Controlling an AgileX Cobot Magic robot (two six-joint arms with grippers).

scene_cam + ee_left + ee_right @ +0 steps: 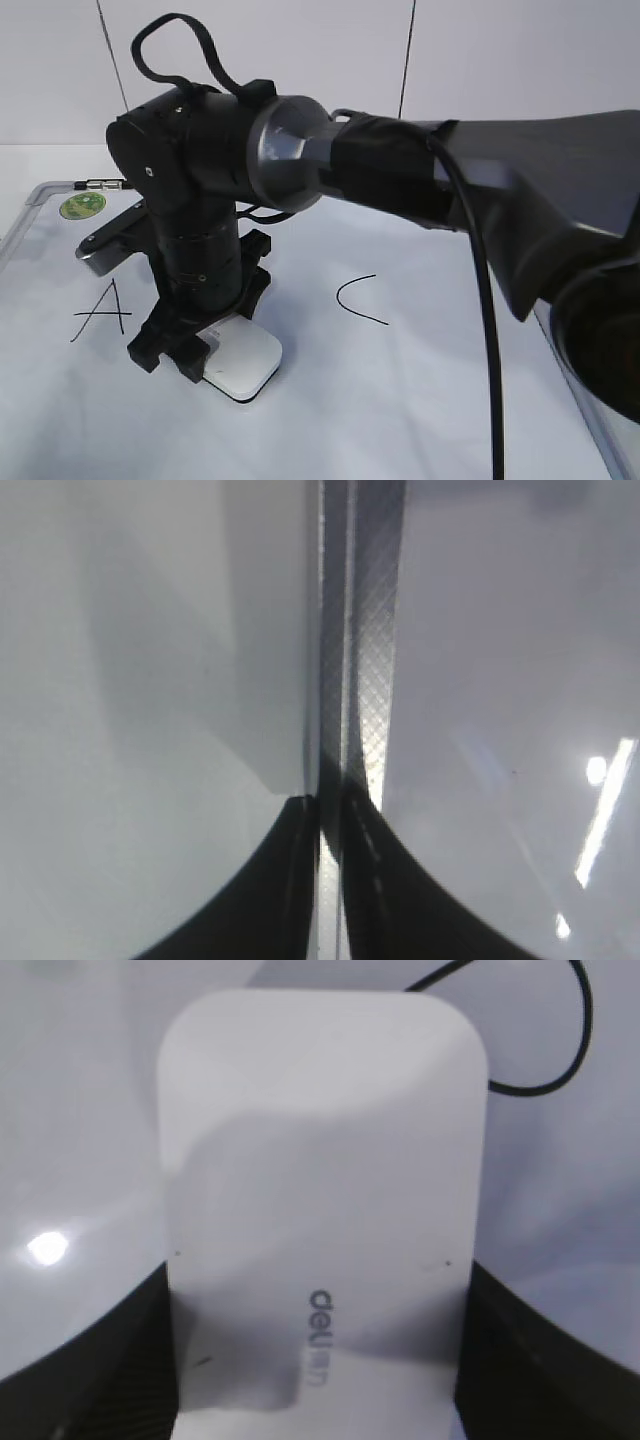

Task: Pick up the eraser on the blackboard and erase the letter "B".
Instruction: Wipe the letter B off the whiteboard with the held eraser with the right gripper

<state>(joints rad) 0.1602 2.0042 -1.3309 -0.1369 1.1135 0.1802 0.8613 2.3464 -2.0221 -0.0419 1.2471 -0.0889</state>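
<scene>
right wrist view: the right tool (318, 1360) clamps the eraser (325, 1190), pressed flat on the blackboard (420, 400) between "a" (100, 312) and "c" (360, 300), likely to wipe; left tool (328, 880) nearly closed, empty.

You see the eraser (325, 1210) filling the frame, flat on the blackboard (80, 1140), with its grey print toward the near edge. The right gripper (320, 1360) grips the eraser's two long sides with its dark fingers (530, 1360). A curved black stroke (545, 1050) lies beyond the eraser's far right corner.
</scene>
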